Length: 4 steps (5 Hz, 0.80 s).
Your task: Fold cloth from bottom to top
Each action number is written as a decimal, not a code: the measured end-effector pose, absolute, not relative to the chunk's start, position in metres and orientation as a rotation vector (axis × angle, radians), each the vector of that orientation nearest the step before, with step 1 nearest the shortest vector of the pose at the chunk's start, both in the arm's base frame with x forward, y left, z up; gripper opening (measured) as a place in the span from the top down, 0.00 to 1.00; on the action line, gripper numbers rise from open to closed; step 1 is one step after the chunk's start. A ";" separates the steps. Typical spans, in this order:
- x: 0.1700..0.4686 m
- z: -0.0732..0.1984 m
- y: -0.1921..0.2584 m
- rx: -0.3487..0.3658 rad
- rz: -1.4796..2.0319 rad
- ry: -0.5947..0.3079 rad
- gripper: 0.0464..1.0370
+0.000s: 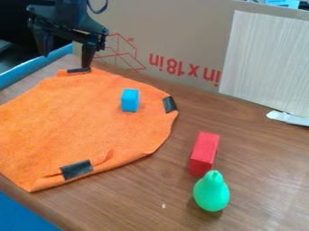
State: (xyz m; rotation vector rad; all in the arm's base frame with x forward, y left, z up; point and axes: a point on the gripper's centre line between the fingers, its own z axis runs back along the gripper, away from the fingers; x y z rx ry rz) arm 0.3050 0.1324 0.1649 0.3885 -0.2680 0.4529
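Fingers (89, 57) wide apart w/ nothing btwn, upper L of view by far edge of orange cloth (72, 122), which lies spread on bench (145, 198), w/ blue block (129, 100) on top & red block (204, 153) off it.

From my station I see a plain orange cloth (60, 122) marked with black patches (77, 169), and on it a bright blue block (129, 100). To the right I get a red block (204, 153) and, nearer me, a green pear-shaped object (211, 194). The tabletop (259, 180) reads brown with darker wood grain, bordered blue at left. At the far side I have tan cardboard (181, 27) with red printing, a pale, finely streaked panel (265, 58) and my black gripper (65, 61).
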 end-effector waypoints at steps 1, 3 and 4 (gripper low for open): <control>0.305 0.154 0.132 0.385 0.447 -0.235 0.04; 0.290 0.133 0.172 0.338 0.559 -0.137 0.04; 0.279 0.125 0.199 0.274 0.649 -0.117 0.04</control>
